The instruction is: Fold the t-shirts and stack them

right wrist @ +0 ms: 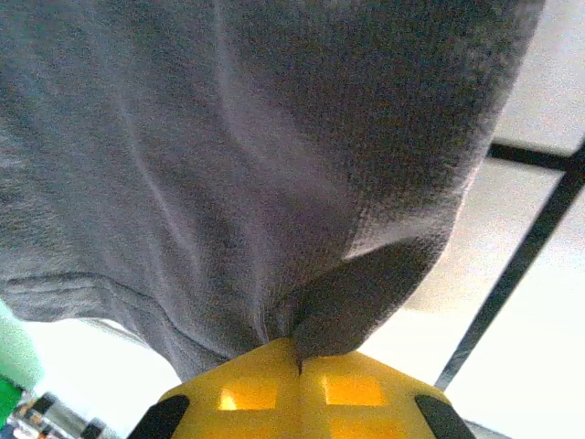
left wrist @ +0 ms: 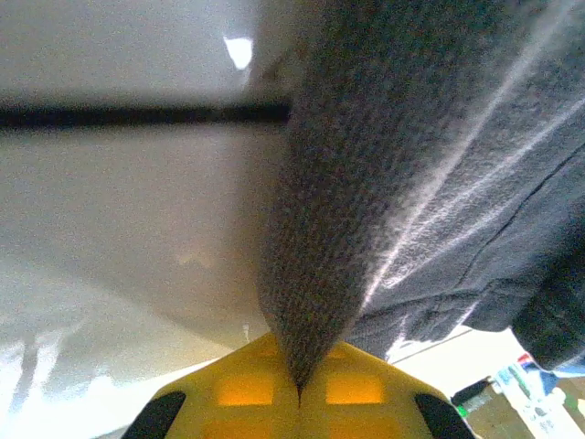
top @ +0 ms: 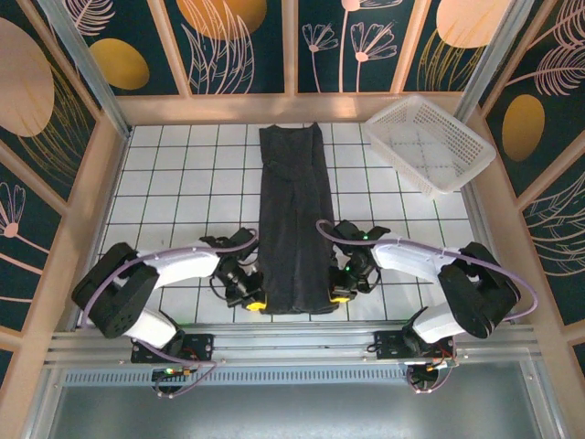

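Note:
A dark charcoal t-shirt (top: 292,215) lies folded into a long narrow strip down the middle of the tiled table. My left gripper (top: 253,301) is shut on its near left corner, and in the left wrist view the cloth (left wrist: 366,183) runs up from between the yellow fingers (left wrist: 247,393). My right gripper (top: 340,294) is shut on the near right corner, where the right wrist view has the grey fabric (right wrist: 228,165) bunched into the closed yellow fingers (right wrist: 356,393). Both near corners sit close to the table's front edge.
A white mesh basket (top: 430,142) stands at the back right of the table. White tiles (top: 183,183) lie bare on both sides of the shirt. A wooden rim and patterned walls (top: 292,41) enclose the table.

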Controlling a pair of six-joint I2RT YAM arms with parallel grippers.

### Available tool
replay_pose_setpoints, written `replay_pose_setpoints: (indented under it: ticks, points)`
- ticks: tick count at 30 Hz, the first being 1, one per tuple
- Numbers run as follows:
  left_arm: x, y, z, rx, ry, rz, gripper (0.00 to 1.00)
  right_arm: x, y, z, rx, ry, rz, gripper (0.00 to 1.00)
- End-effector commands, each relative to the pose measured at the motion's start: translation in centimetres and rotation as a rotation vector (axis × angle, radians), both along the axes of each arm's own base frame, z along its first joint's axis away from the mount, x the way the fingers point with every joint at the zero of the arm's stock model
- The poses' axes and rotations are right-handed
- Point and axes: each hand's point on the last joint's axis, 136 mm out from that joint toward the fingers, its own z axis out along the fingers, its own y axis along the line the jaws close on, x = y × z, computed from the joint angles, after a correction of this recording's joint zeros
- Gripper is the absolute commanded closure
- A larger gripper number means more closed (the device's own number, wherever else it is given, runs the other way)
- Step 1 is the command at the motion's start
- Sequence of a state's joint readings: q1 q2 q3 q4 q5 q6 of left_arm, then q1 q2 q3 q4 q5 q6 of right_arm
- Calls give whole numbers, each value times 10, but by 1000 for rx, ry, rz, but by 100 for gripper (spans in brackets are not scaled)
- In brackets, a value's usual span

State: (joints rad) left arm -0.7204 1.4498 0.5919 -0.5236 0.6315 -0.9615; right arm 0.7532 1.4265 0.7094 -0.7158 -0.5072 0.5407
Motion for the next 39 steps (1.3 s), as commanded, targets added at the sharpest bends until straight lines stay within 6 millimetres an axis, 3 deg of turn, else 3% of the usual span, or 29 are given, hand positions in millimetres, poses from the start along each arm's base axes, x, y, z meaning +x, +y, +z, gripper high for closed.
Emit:
replay_pose_setpoints:
  ticks: [1,5,8,13,17,21,26,32,38,39]
  points:
    - [1,-10,17,-61,10,62,100,-9,2,14,24,38,-4,100]
    - [25,-15,40,-51,-96,82,100,11,3,25,-5,3,-60,100]
    - [51,-12,59,-30,-181,92,100,37,4,39,0,-35,-148,100]
    - [107,-7,84,-56,-280,176,100,89,8,60,2,-107,-234,100]
    - [152,-14,100,-76,-346,192,100,135,13,70,-2,-174,-277,100]
    - [198,-13,107,-70,-409,229,100,186,13,76,-6,-235,-333,100]
    - [250,-14,93,-78,-451,287,100,236,21,69,-9,-282,-375,100]
    - [293,-12,72,-67,-462,327,100,288,26,59,-14,-322,-414,100]
    - [326,-11,54,-50,-465,335,100,312,27,38,-16,-301,-424,100]
    - [329,-11,52,-43,-463,333,94,315,27,36,-14,-297,-427,100]
